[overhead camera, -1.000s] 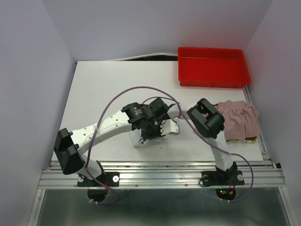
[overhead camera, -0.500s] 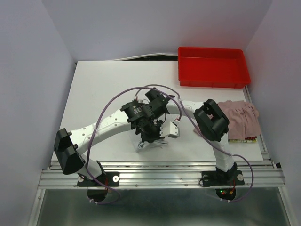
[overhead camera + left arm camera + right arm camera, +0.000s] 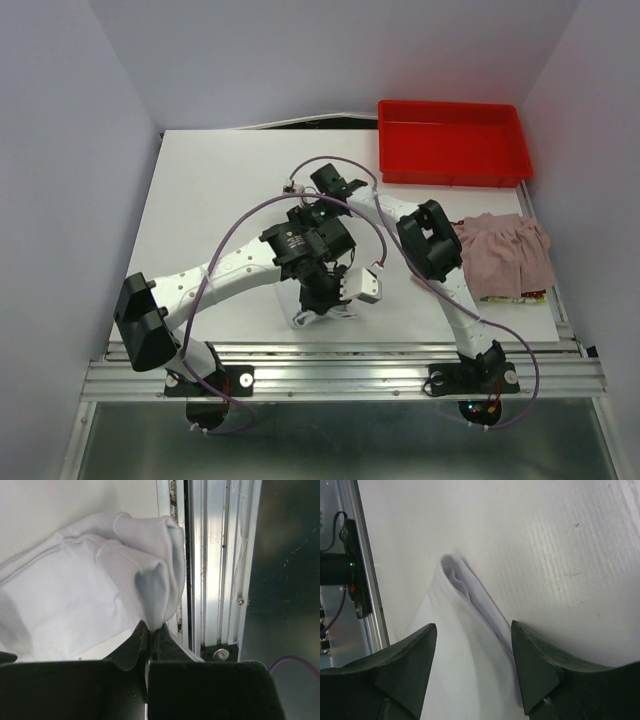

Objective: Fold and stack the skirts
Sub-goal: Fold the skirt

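The pale grey-white skirt [image 3: 326, 313] lies bunched near the table's front edge, mostly hidden under my arms. My left gripper [image 3: 150, 628] is shut on a raised fold of this skirt [image 3: 95, 595], right beside the front rail; in the top view the gripper [image 3: 322, 298] sits over the cloth. My right gripper [image 3: 472, 625] is open, its jaws astride a folded edge of the white skirt [image 3: 465, 645] without pinching it. The pink pleated skirt [image 3: 505, 255] lies flat at the right side of the table, touched by neither gripper.
A red plastic tray [image 3: 452, 178] stands at the back right. The aluminium front rail [image 3: 215, 565] runs just beyond the white skirt. A thin patterned item [image 3: 528, 296] peeks out under the pink skirt. My right forearm [image 3: 380, 205] reaches behind my left wrist.
My right arm has moved its forearm further back, behind my left wrist. My left gripper has drawn the white skirt slightly nearer the front edge.
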